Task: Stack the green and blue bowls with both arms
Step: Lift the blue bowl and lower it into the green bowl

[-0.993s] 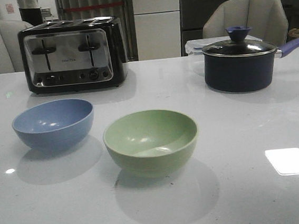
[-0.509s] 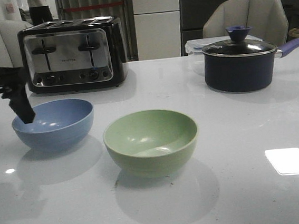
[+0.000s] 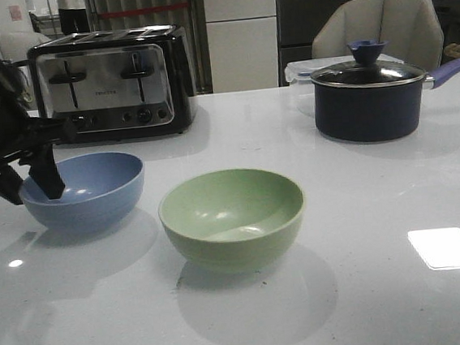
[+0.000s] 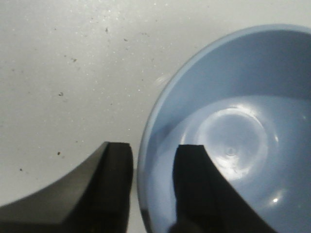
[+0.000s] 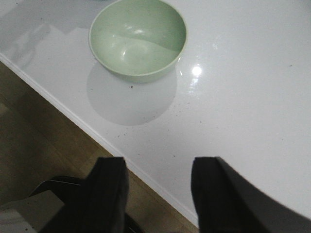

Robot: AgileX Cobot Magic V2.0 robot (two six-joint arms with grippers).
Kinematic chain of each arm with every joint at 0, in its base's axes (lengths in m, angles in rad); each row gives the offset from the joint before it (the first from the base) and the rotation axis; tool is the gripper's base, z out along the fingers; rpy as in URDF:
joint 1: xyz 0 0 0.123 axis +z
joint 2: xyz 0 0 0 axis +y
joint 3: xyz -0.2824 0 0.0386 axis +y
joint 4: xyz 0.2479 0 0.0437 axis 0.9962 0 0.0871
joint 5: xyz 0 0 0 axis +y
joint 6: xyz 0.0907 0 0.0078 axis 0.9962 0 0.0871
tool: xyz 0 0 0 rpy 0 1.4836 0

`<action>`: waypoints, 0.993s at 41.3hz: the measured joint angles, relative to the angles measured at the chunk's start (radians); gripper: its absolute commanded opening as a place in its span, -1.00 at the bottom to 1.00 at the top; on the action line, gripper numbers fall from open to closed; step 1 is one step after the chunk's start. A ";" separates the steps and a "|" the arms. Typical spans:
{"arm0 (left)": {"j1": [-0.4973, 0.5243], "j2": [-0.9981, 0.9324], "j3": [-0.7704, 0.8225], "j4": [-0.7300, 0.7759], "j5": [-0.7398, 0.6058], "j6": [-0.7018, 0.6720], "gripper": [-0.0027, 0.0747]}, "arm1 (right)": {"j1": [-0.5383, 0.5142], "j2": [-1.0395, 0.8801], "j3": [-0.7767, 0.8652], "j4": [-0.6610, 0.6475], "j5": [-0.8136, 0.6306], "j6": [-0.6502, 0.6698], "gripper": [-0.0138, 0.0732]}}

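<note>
The dusty blue bowl (image 3: 89, 190) stands upright on the white table at the left, and the pale green bowl (image 3: 233, 217) stands to its right, nearer the front, a small gap between them. My left gripper (image 3: 35, 191) is at the blue bowl's left rim. In the left wrist view my left gripper (image 4: 153, 151) is open and straddles the rim of the blue bowl (image 4: 233, 121), one finger inside and one outside, with small gaps on both sides. My right gripper (image 5: 158, 165) is open and empty over the table's front edge, with the green bowl (image 5: 138, 39) well ahead of it.
A black and chrome toaster (image 3: 111, 84) stands at the back left, just behind the blue bowl. A dark navy lidded saucepan (image 3: 369, 98) with a purple handle stands at the back right. The table's front edge (image 5: 73, 116) runs diagonally, with the floor below it.
My left arm came into view from the left and lowered onto the blue bowl's left rim. Both bowls have stayed in place.
</note>
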 measured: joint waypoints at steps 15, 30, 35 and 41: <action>0.000 -0.047 0.000 0.017 0.026 0.000 -0.69 | 0.000 0.000 0.000 0.000 0.000 0.000 0.30; -0.069 -0.300 0.000 0.019 0.122 0.007 -0.69 | 0.000 0.000 0.000 0.000 0.000 0.000 0.30; -0.157 -0.323 -0.019 0.019 0.142 0.057 -0.69 | 0.000 0.000 0.000 0.000 0.000 0.000 0.30; -0.275 -0.294 -0.071 0.019 0.170 0.080 -0.69 | 0.000 0.000 0.000 0.000 0.000 0.000 0.30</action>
